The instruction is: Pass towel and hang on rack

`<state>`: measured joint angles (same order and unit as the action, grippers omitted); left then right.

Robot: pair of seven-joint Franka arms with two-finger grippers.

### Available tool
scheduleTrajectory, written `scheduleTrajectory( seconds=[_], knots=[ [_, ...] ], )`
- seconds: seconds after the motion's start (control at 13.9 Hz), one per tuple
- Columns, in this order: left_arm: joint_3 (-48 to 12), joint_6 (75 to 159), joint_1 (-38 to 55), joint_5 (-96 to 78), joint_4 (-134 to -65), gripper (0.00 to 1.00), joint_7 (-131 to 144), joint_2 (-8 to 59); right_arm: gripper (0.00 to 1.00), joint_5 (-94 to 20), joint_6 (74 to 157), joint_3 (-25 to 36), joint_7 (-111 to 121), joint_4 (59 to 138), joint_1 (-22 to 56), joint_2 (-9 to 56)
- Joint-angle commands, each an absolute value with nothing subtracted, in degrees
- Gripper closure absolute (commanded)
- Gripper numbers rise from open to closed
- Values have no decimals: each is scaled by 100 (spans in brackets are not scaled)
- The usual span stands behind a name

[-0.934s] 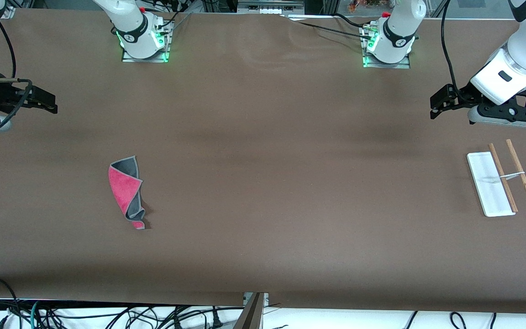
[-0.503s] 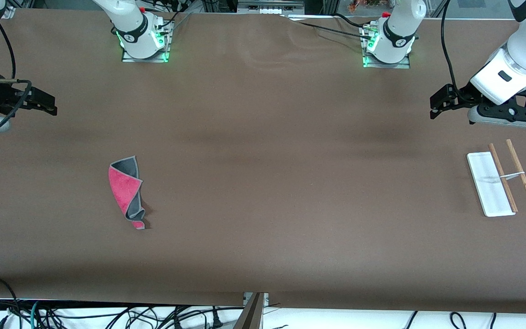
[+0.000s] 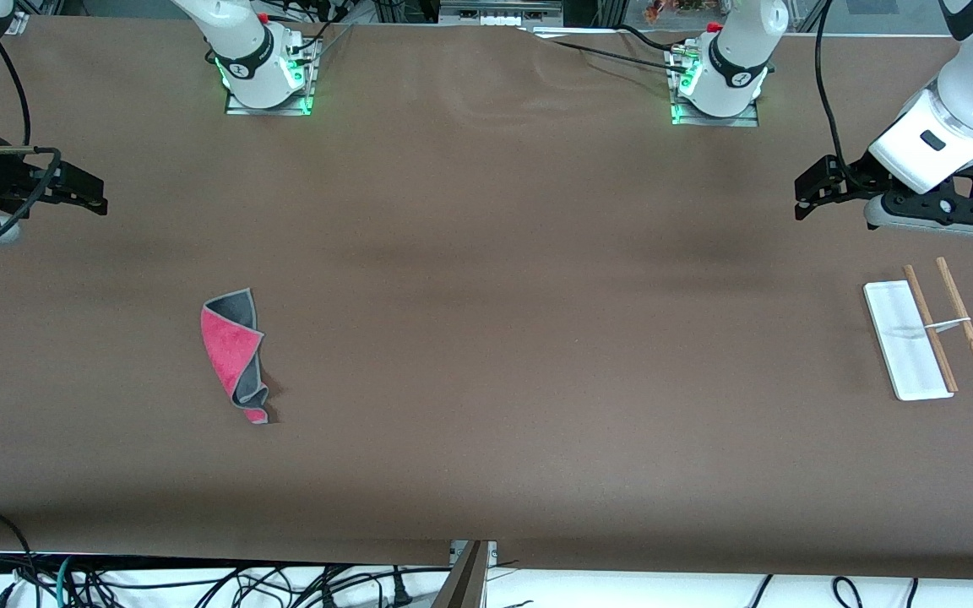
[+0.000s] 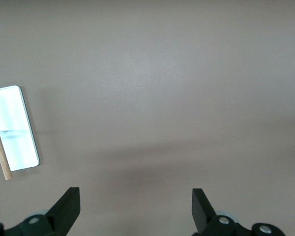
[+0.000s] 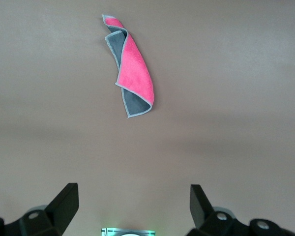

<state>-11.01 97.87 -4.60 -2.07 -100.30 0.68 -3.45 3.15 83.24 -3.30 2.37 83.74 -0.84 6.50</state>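
Towel (image 3: 236, 355): crumpled and half folded on the brown worktop (image 3: 486, 355), pink-red face and grey reverse both showing, thin grey edging; toward the right arm's end, well apart from the rack; also seen from the right wrist (image 5: 128, 66).
Rack (image 3: 926, 333): white flat base on the worktop toward the left arm's end; two light-brown rods lying parallel, joined by a small metal crosspiece; one rod over the base edge, the other just beside the base. Part of base and one rod seen from the left wrist (image 4: 14, 129).
Left end effector (image 3: 807, 192): up in the air over bare worktop beside the rack; fingers spread wide, nothing between them (image 4: 132, 209).
Right end effector (image 3: 85, 192): in the air over the worktop edge at the right arm's end, towel nearer the front camera than the spot beneath it; fingers spread wide, released (image 5: 132, 206).
Change from earlier frames: towel and rack unmoved; right end effector shifted very slightly; left end effector almost unchanged.
Writing: none readable.
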Motion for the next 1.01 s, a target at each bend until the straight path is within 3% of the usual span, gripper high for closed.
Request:
scheduleTrajectory(
  seconds=[0.0,0.93],
  knots=[
    [-1125,9747,-501,-44,-9984,0,79,-369,0,325,8332,-334,229,8297,-70,677],
    [-1160,9747,-483,-70,-9984,0,88,-387,0,281,8419,-343,255,8288,-35,677]
  ],
)
